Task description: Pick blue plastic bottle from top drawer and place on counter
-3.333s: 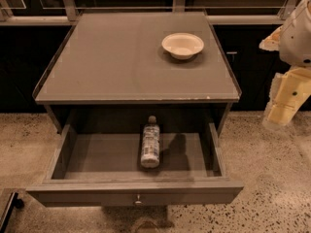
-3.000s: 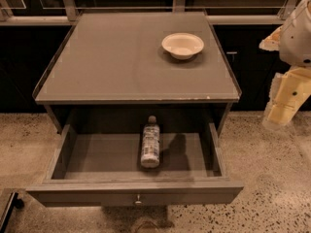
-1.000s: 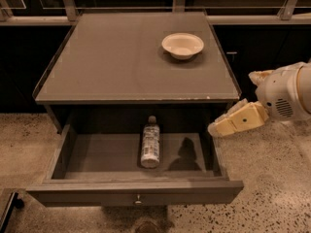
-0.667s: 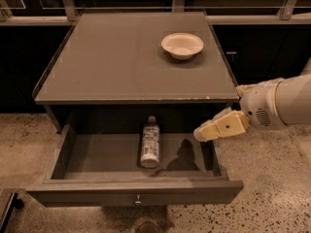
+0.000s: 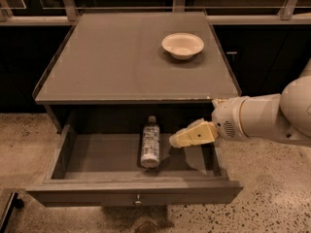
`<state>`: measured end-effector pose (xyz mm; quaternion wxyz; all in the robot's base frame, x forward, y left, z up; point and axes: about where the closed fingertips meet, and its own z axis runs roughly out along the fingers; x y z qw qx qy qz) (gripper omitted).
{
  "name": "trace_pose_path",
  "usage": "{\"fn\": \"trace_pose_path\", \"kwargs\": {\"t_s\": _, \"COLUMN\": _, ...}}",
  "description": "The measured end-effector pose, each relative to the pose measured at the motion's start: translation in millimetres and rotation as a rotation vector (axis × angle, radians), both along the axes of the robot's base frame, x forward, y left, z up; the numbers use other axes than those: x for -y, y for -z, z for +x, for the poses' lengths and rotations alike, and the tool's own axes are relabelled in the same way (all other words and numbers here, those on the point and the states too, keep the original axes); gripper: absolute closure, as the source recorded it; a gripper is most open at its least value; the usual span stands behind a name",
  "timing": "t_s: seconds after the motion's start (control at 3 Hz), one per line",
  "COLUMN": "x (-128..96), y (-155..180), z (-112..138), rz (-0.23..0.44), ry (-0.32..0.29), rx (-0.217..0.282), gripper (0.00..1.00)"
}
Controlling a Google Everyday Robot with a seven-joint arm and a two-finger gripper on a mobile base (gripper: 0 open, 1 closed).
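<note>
Bottle point(image 5: 150, 144) lies flat in the open drawer point(image 5: 87, 193), mid-floor, cap toward the back edge. Print on its white label is unreadable. Gripper point(image 5: 181, 138) is over the drawer near its right edge, just right of the bottle, not touching it. How far open: fully. Bowl point(image 5: 182, 44) sits on counter point(image 5: 112, 62), near far right corner.
</note>
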<state>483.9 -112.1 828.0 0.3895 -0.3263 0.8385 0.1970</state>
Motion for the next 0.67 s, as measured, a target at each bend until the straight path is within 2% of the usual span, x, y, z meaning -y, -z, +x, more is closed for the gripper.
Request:
{"fn": "trace_pose_path", "kwargs": {"t_s": 0.33, "x": 1.4, "y": 1.7, "z": 0.5, "rz": 0.015, "ry": 0.032, "rx": 0.010, "gripper": 0.00}}
{"fn": "trace_pose_path", "kwargs": {"t_s": 0.67, "x": -12.3, "y": 28.7, "z": 5.7, "rz": 0.078, "ry": 0.062, "rx": -0.033, "gripper": 0.00}}
